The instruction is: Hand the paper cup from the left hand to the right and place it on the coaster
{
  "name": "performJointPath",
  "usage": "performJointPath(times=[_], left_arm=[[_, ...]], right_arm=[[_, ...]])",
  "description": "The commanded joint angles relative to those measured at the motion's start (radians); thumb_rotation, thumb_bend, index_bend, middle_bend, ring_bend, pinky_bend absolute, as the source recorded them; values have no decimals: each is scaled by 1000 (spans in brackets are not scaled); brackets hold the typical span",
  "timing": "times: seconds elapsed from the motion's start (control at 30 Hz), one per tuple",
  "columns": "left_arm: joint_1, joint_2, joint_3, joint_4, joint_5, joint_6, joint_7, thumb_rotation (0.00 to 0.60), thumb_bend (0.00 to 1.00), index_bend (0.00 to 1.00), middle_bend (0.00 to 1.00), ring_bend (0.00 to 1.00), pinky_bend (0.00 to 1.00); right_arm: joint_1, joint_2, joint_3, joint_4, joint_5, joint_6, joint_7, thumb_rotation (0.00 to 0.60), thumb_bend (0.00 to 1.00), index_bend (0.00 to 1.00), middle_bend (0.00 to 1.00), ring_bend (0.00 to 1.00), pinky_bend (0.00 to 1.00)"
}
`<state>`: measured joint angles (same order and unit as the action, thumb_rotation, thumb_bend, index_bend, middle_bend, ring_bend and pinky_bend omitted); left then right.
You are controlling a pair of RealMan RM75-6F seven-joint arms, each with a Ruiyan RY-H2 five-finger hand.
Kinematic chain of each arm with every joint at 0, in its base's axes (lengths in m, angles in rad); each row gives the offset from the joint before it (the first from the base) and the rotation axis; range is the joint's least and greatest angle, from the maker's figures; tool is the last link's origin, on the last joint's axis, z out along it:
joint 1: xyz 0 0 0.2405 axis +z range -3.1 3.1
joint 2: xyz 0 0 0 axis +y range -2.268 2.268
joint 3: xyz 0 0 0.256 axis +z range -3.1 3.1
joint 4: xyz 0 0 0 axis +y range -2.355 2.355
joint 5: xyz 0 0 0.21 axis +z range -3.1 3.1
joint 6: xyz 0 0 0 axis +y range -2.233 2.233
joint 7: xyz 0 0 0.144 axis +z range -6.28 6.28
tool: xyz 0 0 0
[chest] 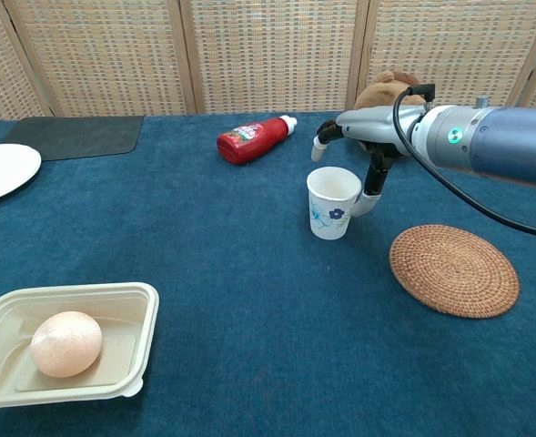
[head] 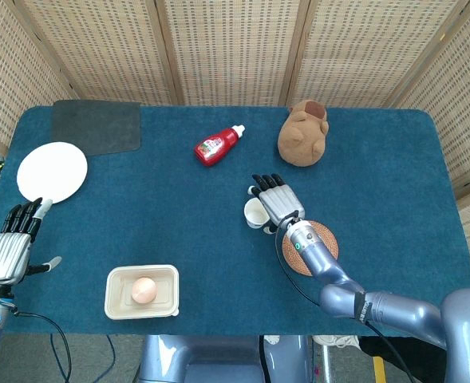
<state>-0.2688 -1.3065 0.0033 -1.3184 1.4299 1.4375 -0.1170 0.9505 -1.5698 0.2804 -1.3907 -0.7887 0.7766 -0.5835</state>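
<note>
The table (head: 139,191), covered in blue cloth, stands in front of woven screens (head: 219,48). On it lie a dark mat (head: 96,125), a white plate (head: 52,171), a tray (head: 142,292) with an egg (head: 143,290), a plush toy (head: 303,133), a ketchup bottle (head: 217,144), the coaster (chest: 454,269) and the cup (chest: 333,202). The cup stands upright, its long axis vertical and its mouth open upward, near the table's middle and a little to the left of the coaster, apart from it. The right hand (chest: 369,137) is by far the nearer: it hangs just above and to the right of the cup, fingers spread over the rim and the thumb (chest: 369,191) down along the cup's right wall, touching it or nearly so; it is unclenched and does not yet grasp the cup. The left hand (head: 8,246) is far off at the table's left edge, fingers extended and holding nothing. I judge that the next move calls for closing on the cup from its right side, then a short carry rightward to the coaster.
</note>
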Motion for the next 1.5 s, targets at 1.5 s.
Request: performJointPath(times=[1.5], left_arm=[[33,8,-29,-34,84,6,16,600,133,0,0,0,0]], right_arm=[[-246,275,-213,-327,-150,359,93,600,14,428,119,0,0]])
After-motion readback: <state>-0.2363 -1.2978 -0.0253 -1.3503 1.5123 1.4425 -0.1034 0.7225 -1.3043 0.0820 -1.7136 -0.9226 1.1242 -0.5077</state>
